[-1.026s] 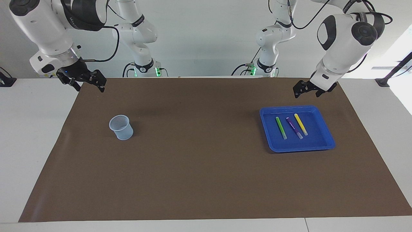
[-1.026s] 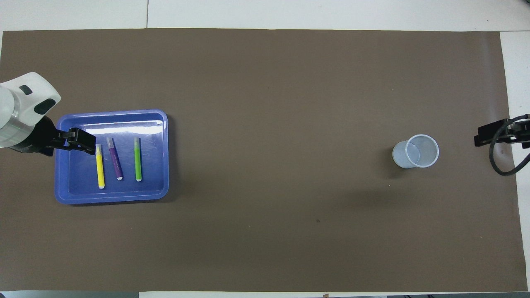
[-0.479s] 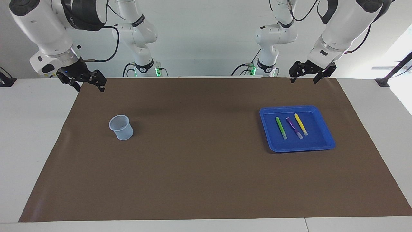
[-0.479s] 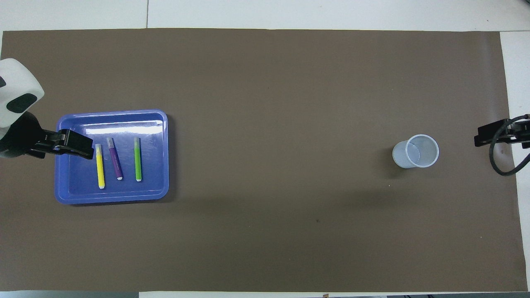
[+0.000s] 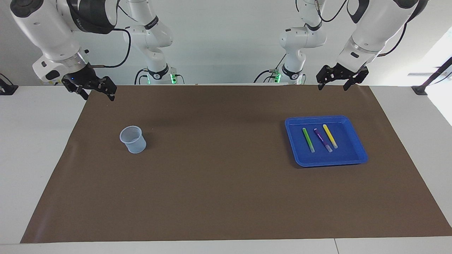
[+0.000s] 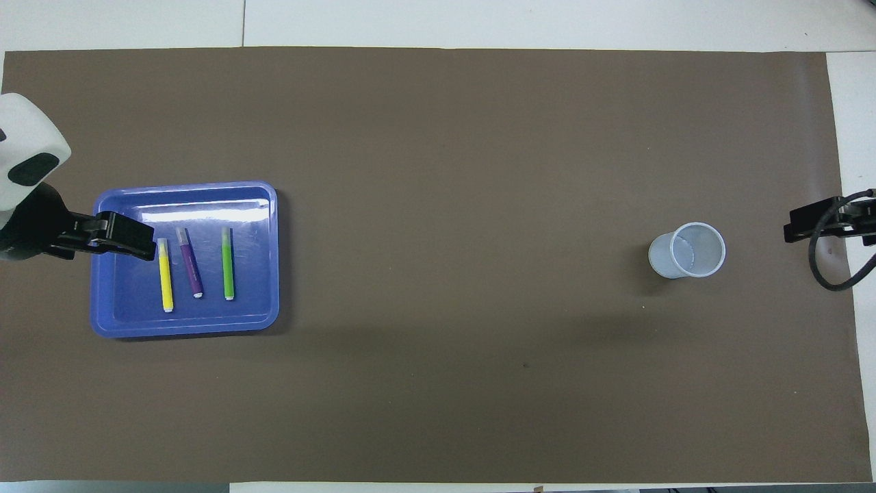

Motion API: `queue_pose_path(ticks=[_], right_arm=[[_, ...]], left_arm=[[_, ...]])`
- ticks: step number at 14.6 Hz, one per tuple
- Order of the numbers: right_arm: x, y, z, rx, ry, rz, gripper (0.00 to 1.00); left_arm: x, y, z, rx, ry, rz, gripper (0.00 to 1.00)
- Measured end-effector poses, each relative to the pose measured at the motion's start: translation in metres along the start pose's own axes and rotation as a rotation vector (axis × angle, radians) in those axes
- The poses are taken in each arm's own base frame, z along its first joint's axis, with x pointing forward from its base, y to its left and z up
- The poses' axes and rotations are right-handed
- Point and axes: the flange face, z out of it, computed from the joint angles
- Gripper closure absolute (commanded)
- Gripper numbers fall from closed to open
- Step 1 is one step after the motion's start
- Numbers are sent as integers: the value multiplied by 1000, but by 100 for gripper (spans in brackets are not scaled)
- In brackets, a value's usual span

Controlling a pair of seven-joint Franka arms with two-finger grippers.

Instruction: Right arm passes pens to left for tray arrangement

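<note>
Green pen (image 5: 308, 139), purple pen (image 5: 322, 139) and yellow pen (image 5: 330, 135) lie in the blue tray (image 5: 357, 155). The left gripper (image 5: 333, 85) hangs raised near the tray, jaws spread and empty. The right gripper (image 5: 97, 96) waits well apart, jaws likewise spread and empty.

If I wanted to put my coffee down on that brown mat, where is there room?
The wide stretch of brown mat between the cup and the blue tray is bare, as is the strip along the edge farthest from the robots. The tray is crowded: the green pen, purple pen and yellow pen lie in it.
</note>
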Motion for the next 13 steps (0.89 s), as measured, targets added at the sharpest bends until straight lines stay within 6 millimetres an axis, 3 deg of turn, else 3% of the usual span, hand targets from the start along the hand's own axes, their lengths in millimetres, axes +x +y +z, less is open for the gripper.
queue_pose_path(ticks=[13], right_arm=[[0,0,0,0,0,0,0]], left_arm=[[1,-5,-1,-2,9,-10,0]])
